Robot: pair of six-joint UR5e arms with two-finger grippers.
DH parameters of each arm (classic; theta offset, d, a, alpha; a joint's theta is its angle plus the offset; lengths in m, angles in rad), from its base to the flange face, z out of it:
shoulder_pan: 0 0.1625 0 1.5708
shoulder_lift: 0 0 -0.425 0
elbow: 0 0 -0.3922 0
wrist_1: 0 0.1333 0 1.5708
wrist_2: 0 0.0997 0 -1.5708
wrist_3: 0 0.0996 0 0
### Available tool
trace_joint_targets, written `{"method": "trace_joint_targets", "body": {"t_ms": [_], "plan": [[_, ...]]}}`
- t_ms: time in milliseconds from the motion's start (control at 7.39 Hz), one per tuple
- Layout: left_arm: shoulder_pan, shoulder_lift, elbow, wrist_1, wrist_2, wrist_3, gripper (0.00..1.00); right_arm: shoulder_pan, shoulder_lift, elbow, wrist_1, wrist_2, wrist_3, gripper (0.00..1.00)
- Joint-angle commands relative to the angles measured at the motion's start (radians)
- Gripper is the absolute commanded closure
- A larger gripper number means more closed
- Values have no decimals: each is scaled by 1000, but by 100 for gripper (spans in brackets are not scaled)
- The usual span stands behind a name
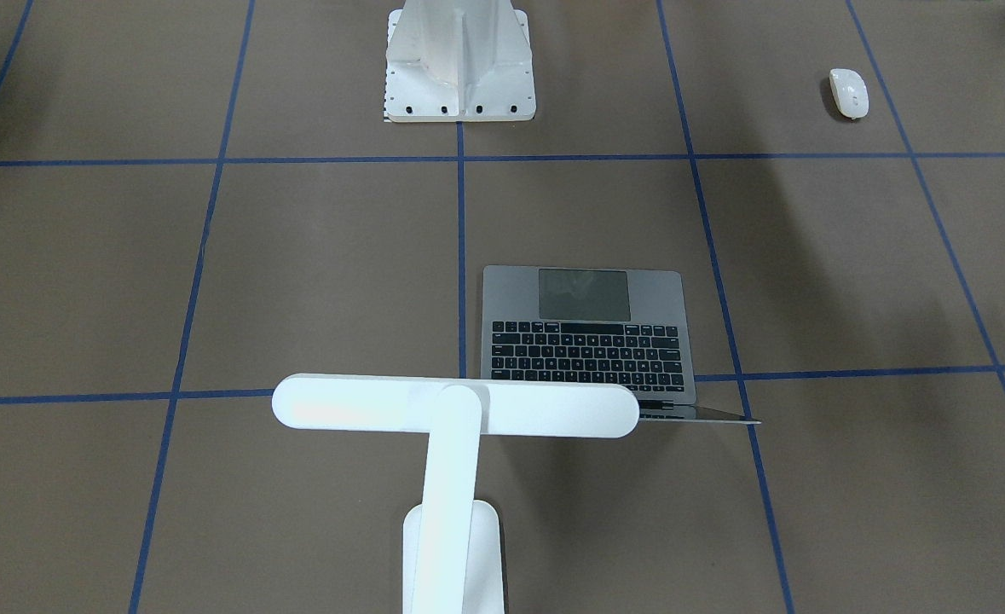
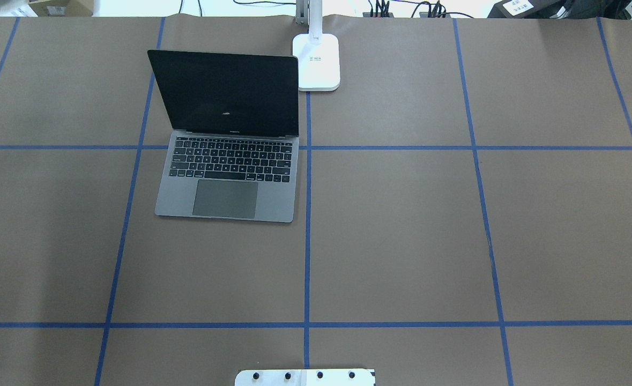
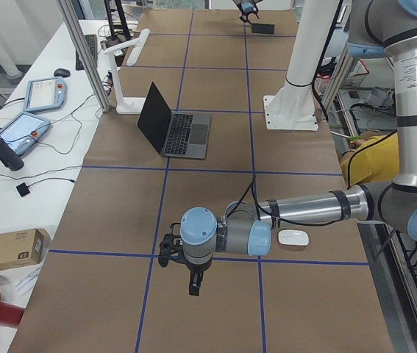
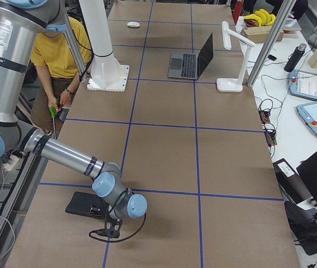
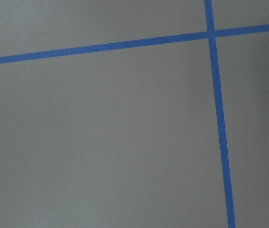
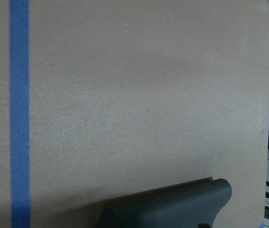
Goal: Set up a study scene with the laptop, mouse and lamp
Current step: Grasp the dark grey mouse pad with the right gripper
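Note:
The laptop (image 2: pixel 224 139) stands open on the table left of centre, dark screen up; it also shows in the front view (image 1: pixel 587 333). The white lamp (image 1: pixel 455 408) stands beside it, its base (image 2: pixel 317 61) at the far table edge. The white mouse (image 1: pixel 848 92) lies near the robot's side, at my left. In the exterior left view my left gripper (image 3: pixel 193 287) hangs over bare table, apart from the mouse (image 3: pixel 293 237). In the exterior right view my right gripper (image 4: pixel 110 228) hangs beside a flat black pad (image 4: pixel 84 204). I cannot tell whether either gripper is open or shut.
The white ribbed pedestal (image 1: pixel 459 64) stands at the robot's side of the table (image 2: pixel 401 241), which has blue tape lines. A person in yellow (image 4: pixel 55 53) sits beside the table. A metal post (image 4: pixel 267 42) stands near the lamp. The right wrist view shows a dark pad edge (image 6: pixel 172 206).

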Motion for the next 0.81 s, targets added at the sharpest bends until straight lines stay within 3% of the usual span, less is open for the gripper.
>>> {"method": "trace_joint_targets", "body": {"t_ms": [0,270,406,541,676], "plan": [[0,0,0,0,-1,0,0,-18,-1,-9,2,-1,-5,31],[0,0,0,0,-2,0,0,-41,-1,-9,3,-8,-6,32],[0,0,0,0,-2,0,0,-49,-1,-9,5,-15,-8,38],[-2,0,0,0,-2,0,0,-51,-1,-9,6,-16,-21,48],[-2,0,-2,0,-2,0,0,-51,-1,-3,6,-15,-55,65]]}}
